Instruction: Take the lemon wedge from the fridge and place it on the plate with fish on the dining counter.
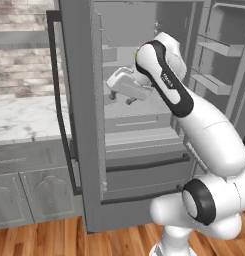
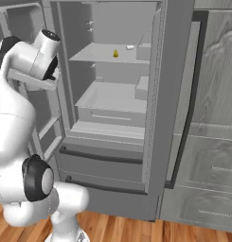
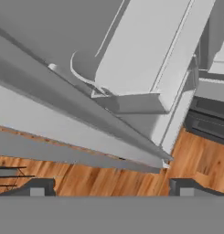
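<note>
Kitchen, fridge [image 2: 150, 94] doors open | lemon wedge [image 2: 115, 54] on upper shelf [image 2: 96, 56], well apart from tool | tool [image 1: 118, 99] wide, empty, at fridge mouth | risk: arm clipping door edge while reaching up.

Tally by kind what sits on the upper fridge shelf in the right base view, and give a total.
Yellow lemon wedge: 1
Small pale item, too small to identify: 1
Total: 2
</note>
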Motion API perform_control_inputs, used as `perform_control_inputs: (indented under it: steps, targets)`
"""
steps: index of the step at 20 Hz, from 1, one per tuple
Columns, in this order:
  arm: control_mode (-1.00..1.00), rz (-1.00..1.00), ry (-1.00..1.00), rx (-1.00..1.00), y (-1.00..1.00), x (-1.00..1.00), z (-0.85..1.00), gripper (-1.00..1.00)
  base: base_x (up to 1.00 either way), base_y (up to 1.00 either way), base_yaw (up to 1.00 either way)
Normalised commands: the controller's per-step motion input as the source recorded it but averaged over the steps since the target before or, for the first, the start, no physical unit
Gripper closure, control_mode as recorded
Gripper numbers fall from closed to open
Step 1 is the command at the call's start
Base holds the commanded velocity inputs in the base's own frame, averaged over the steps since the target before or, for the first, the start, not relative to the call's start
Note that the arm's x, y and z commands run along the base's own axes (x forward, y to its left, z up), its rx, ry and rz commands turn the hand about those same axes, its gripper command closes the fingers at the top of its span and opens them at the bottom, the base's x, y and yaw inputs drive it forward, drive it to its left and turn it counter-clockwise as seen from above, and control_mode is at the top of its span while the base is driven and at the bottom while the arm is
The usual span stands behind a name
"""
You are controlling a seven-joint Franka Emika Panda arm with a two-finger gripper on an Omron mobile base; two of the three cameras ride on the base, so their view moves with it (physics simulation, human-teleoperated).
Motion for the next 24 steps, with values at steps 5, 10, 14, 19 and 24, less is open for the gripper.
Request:
perform_control_inputs:
  steps: [5, 10, 14, 19, 24]
  targets:
    - [-1.00, 0.00, -0.25, -0.19, -1.00, -1.00, 0.04, -1.00, 0.00, 0.00, 0.00]
    - [-1.00, 0.00, -0.14, -0.30, -1.00, -1.00, -0.18, -1.00, 0.00, 0.00, 0.00]
    - [-1.00, -0.02, -0.02, -0.05, -0.41, -0.52, 0.00, -1.00, 0.00, 0.00, 0.00]
    - [-1.00, -0.24, -0.05, -0.05, -0.50, -0.39, -0.11, -1.00, 0.00, 0.00, 0.00]
    - [-1.00, -0.25, -0.01, -0.01, -0.41, -0.28, -0.02, -1.00, 0.00, 0.00, 0.00]
